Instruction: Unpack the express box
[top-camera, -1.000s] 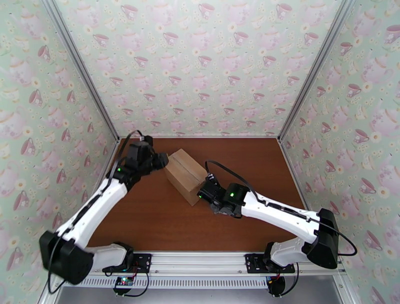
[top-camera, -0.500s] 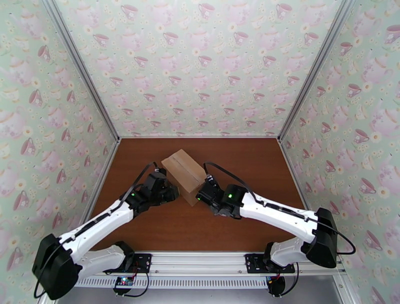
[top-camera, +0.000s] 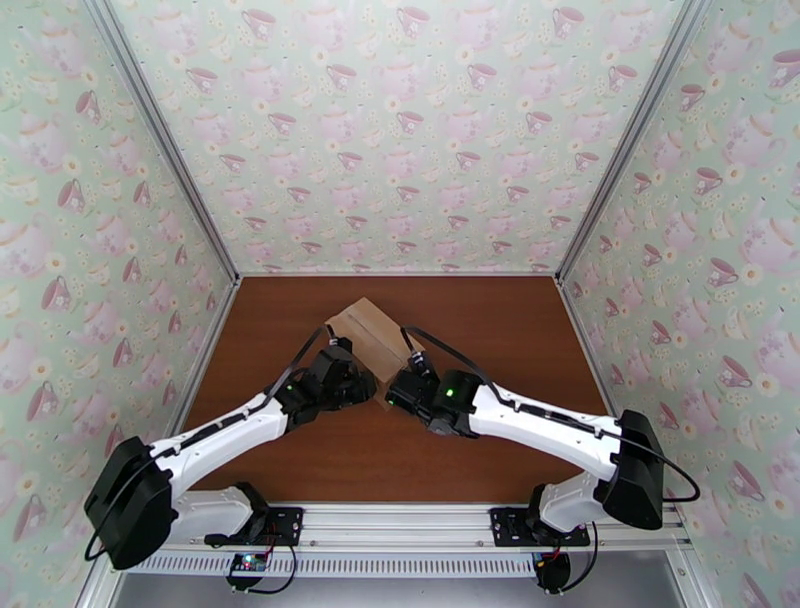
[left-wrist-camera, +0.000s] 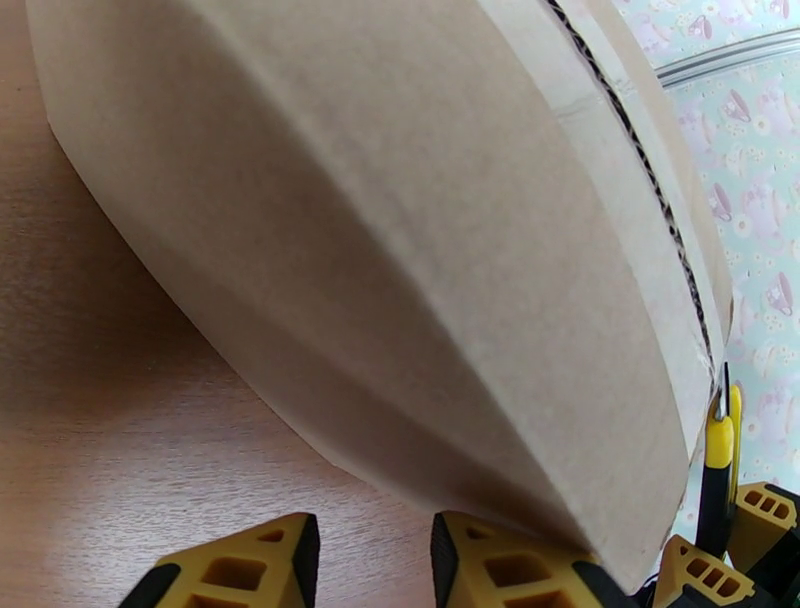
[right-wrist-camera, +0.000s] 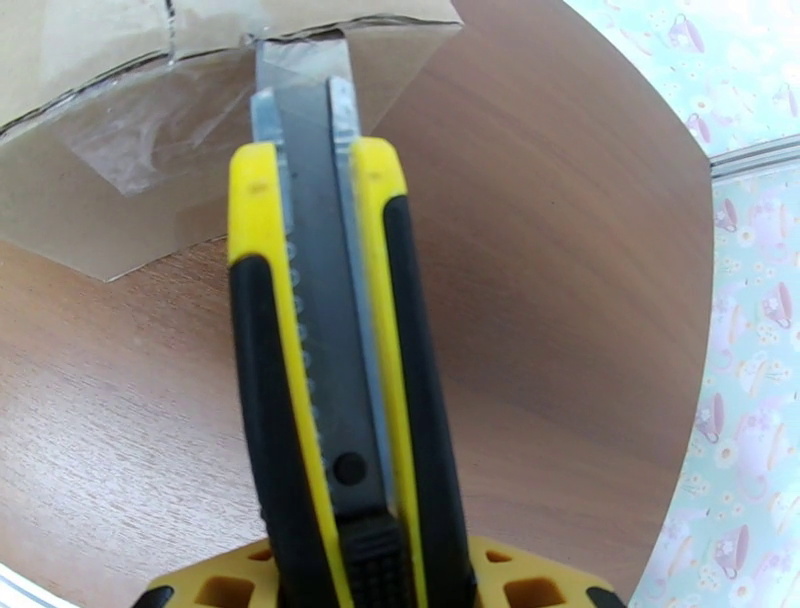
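The express box (top-camera: 368, 328) is a plain brown carton lying at an angle in the middle of the table. My right gripper (top-camera: 393, 392) is shut on a yellow-and-black utility knife (right-wrist-camera: 330, 350). The knife's blade tip (right-wrist-camera: 300, 60) touches the clear tape (right-wrist-camera: 150, 140) on the box end (right-wrist-camera: 90, 60). My left gripper (top-camera: 360, 385) sits low at the box's near-left side, open, with its fingers (left-wrist-camera: 240, 570) a small gap apart and only table between them. In the left wrist view the box wall (left-wrist-camera: 400, 250) looms over the fingers, and the knife (left-wrist-camera: 718, 470) shows at the far corner.
The brown wooden table (top-camera: 480, 320) is closed in by patterned walls on three sides, with metal posts (top-camera: 600, 200) in the back corners. Bare tabletop lies to the right of and behind the box. Both arm bases sit on the rail (top-camera: 400, 520) at the near edge.
My left arm has swung from the box's far-left side down to its near-left corner. The box has shifted slightly back. The right gripper with the knife has edged left toward the box end.
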